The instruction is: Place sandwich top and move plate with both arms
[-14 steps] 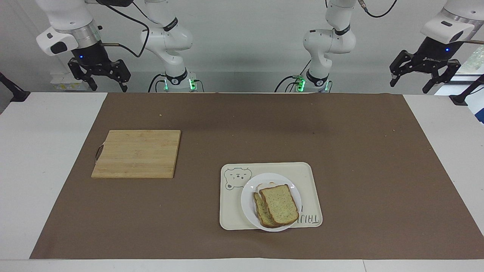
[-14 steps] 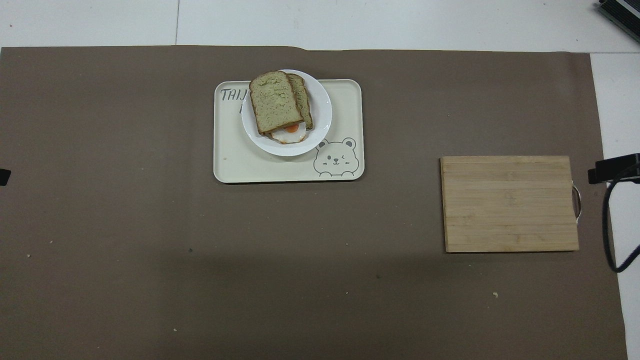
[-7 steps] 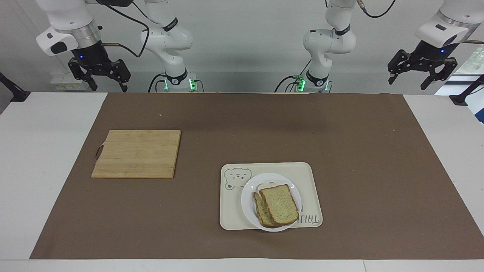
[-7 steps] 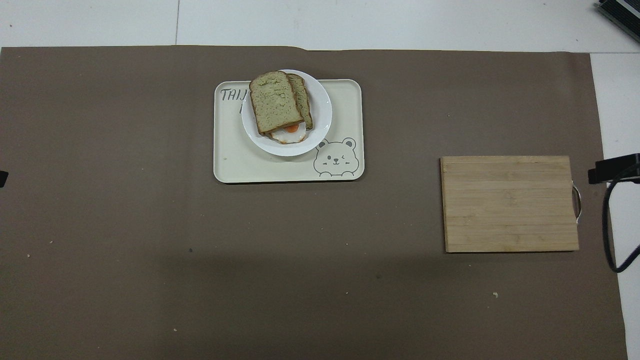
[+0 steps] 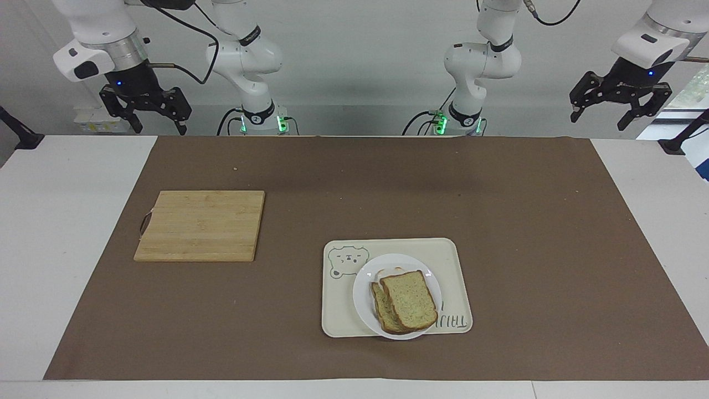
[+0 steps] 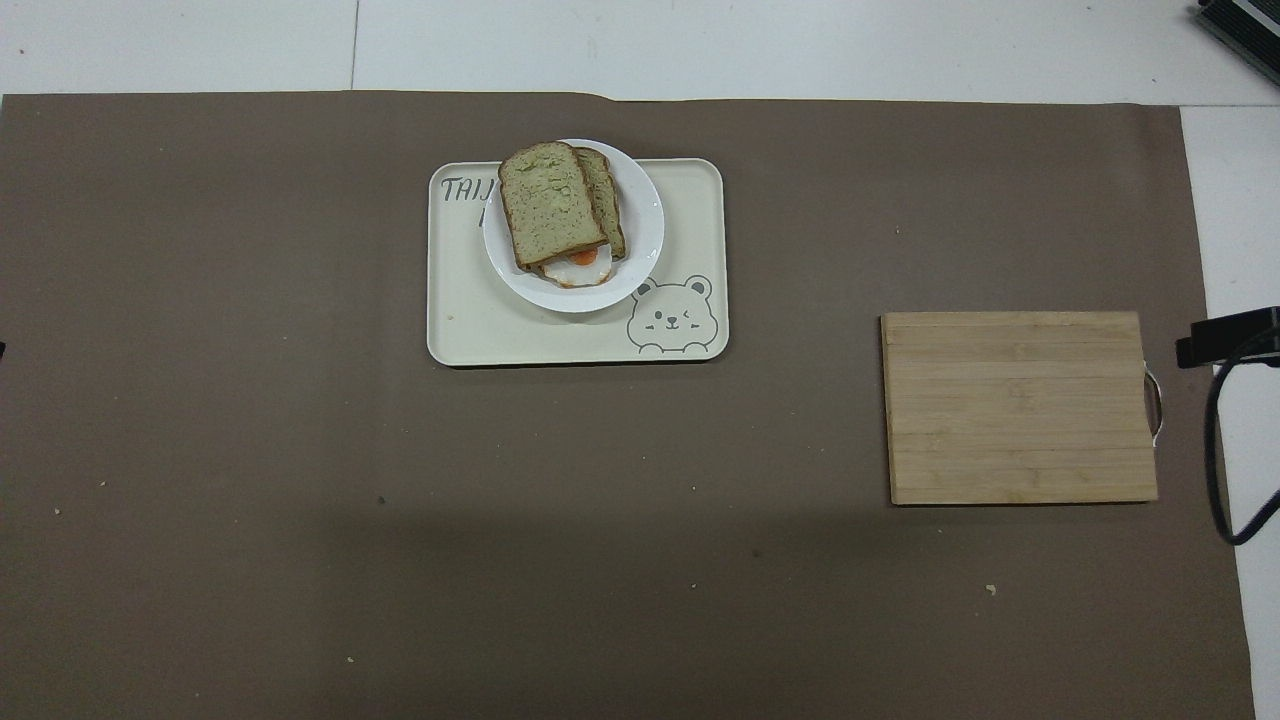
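With both the left claw [image 5: 619, 108] and right claw [image 5: 145, 111] spread wide and raised at the tabletop's robot edge, the sandwich top [image 5: 410, 300] lies askew on the plate [image 5: 365, 299], so a jolting lift could slide it off.

The cream tray [image 6: 470, 320] is carrying dark hand-drawn lettering at its corner farthest from the robots, toward the left arm's end of the table. In the overhead view the letters "TAI" are showing, followed by a stroke that the white plate [image 6: 640, 215] is cutting off, so the full word cannot be read. In the facing view the same lettering is appearing upside down beside the plate's rim. No other text, label, brand or number is showing legibly anywhere.
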You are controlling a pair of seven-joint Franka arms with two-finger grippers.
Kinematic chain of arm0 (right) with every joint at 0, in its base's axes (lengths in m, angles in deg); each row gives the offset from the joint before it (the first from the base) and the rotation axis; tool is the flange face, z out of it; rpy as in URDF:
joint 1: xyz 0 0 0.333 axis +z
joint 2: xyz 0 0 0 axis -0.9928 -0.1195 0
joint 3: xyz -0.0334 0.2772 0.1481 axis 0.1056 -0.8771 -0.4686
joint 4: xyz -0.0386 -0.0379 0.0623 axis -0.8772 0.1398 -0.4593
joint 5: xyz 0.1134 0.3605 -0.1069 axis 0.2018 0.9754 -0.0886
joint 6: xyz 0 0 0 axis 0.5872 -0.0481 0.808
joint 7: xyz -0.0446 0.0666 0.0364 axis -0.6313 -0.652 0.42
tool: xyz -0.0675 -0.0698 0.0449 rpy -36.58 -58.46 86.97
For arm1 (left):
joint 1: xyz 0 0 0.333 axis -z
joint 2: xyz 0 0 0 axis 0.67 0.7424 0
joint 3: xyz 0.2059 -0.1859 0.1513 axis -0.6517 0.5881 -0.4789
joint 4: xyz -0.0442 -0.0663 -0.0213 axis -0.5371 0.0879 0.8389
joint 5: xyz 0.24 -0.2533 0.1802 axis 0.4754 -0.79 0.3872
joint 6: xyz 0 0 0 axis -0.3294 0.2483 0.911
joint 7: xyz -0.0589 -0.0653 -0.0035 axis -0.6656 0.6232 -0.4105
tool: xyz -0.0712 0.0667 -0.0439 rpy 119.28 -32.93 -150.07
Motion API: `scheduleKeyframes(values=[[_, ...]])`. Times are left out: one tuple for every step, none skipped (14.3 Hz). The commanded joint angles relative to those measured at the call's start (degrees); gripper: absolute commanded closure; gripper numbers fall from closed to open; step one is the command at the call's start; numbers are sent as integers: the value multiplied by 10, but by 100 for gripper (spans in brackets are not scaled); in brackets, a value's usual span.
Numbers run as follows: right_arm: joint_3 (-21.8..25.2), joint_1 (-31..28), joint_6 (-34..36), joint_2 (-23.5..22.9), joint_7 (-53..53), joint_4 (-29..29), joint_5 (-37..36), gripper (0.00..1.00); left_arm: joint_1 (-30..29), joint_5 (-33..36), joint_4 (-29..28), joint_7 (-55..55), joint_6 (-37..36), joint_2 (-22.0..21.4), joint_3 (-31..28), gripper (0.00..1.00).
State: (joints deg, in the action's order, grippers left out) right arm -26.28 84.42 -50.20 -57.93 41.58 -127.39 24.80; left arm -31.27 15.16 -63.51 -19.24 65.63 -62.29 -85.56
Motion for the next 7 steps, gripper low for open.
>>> scheduleKeyframes(values=[[-1, -1, -3, 7, -9, -8, -2, 0, 1, -7, -19, -11, 9, -14, 2, 0], [-1, -1, -3, 7, -9, -8, -3, 0, -4, -7, -24, -13, 11, -19, 2, 0], [-1, -1, -3, 7, -9, -8, -3, 0, -4, -8, -30, -13, 7, -23, 2, 0], [-1, -1, -3, 7, -8, -8, -2, 0, -3, -8, -34, -12, 8, -25, 1, 0], [-1, -1, -3, 7, -9, -8, -3, 0, -3, -8, -34, -12, 9, -25, 1, 0], [-1, -1, -3, 7, -8, -8, -2, 0, -5, -8, -35, -12, 9, -27, 1, 0], [-1, -1, -3, 7, -9, -8, -3, 0, -5, -8, -35, -11, 8, -28, 0, 0]])
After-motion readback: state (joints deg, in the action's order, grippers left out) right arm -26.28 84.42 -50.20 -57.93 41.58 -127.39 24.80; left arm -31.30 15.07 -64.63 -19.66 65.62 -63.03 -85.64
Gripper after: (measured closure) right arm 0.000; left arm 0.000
